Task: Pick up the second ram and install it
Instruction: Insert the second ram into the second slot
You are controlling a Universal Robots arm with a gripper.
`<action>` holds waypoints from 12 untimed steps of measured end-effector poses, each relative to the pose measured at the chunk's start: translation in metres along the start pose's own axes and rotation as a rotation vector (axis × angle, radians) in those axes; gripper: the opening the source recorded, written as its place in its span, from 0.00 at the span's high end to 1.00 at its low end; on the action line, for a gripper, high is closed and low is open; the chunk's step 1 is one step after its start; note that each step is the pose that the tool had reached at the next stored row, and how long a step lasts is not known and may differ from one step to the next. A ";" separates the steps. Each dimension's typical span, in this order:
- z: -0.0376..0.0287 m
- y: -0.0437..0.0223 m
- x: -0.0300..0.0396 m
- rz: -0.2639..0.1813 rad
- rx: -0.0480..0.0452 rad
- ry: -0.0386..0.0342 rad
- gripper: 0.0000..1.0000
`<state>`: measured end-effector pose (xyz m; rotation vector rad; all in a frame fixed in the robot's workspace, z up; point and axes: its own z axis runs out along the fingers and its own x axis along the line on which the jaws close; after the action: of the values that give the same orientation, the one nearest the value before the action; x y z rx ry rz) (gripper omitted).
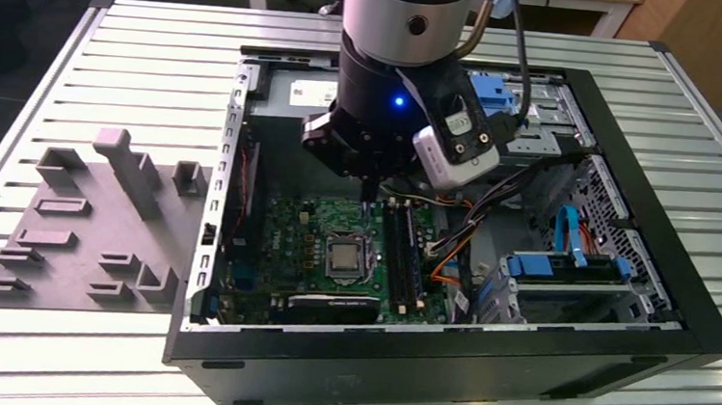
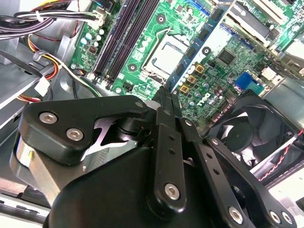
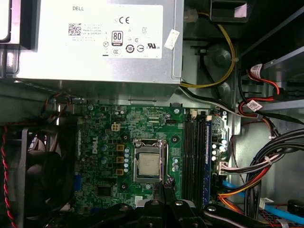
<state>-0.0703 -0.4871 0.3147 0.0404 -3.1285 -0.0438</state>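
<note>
Pincer (image 2: 166, 97) tips are pressed together on the second ram, above the motherboard (image 3: 109, 140). Another ram (image 3: 207, 156) seems to stand in its slot, at their five o'clock in the exterior view. You should line the held ram up over its free slot, then press straight down, seating both ends evenly.

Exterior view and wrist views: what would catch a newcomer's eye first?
The arm reaches down into the open computer case on the slatted table, its tool shut just above the green motherboard. In the first wrist view the silver processor sits mid-board, black memory slots beside it and the grey power-supply box alongside the board. The grey holder tray lies outside the case, at the exterior view's left.
</note>
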 end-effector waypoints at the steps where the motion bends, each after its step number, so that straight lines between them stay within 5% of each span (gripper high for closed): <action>1: 0.0000 0.0000 -0.0002 0.000 0.0000 0.0000 0.89; 12: 0.0020 -0.0001 -0.0015 0.000 -0.0001 -0.0001 0.89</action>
<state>-0.0688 -0.4871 0.3127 0.0404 -3.1286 -0.0439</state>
